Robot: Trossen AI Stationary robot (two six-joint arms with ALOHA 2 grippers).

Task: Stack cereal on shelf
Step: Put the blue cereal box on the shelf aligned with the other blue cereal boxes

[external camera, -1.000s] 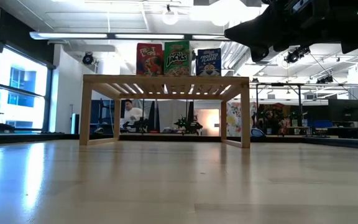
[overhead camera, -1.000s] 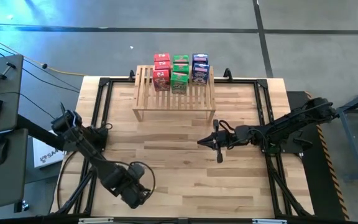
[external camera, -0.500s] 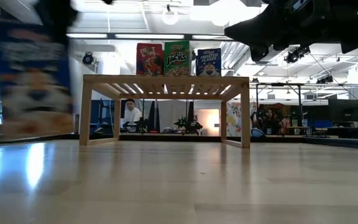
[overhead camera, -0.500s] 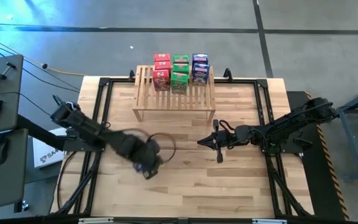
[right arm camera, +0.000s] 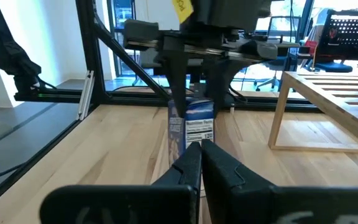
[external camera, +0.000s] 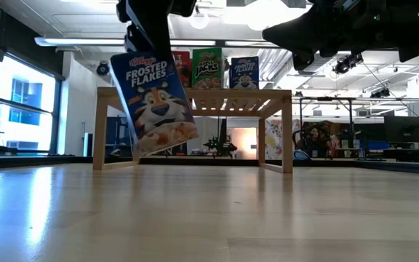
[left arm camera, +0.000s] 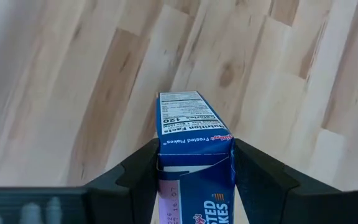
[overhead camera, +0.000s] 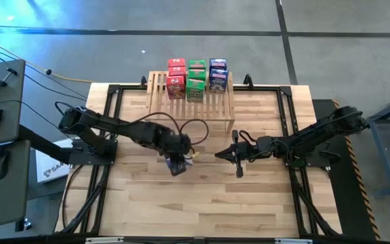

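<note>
My left gripper (overhead camera: 177, 161) hangs over the middle of the table, on the near side of the shelf (overhead camera: 190, 102), shut on a blue cereal box (external camera: 155, 102). The box also shows in the left wrist view (left arm camera: 194, 134). On the slatted top of the shelf (external camera: 195, 98) stand red (overhead camera: 176, 78), green (overhead camera: 196, 79) and blue (overhead camera: 217, 74) cereal boxes in rows. To the right of the held box, my right gripper (overhead camera: 219, 155) is shut on nothing and points level toward it. My left gripper pinches the blue box near its top end, one finger (left arm camera: 143, 171) on each broad face, beside the narrow nutrition panel (left arm camera: 191, 118). The fingers come from above, slanting down. The box hangs below them, tilted, clear of the table.
Black frame rails (overhead camera: 114, 122) run along the table's left and right sides. The right arm (overhead camera: 303, 139) reaches in from the right edge. Bare planks (overhead camera: 202, 203) lie between the grippers and the near edge.
My left gripper has swung from the table's near left corner toward the middle and the shelf, rolling as it went, with the blue box in its hold. The box has crossed the low view from the left and now hangs tilted, clear of the table.
</note>
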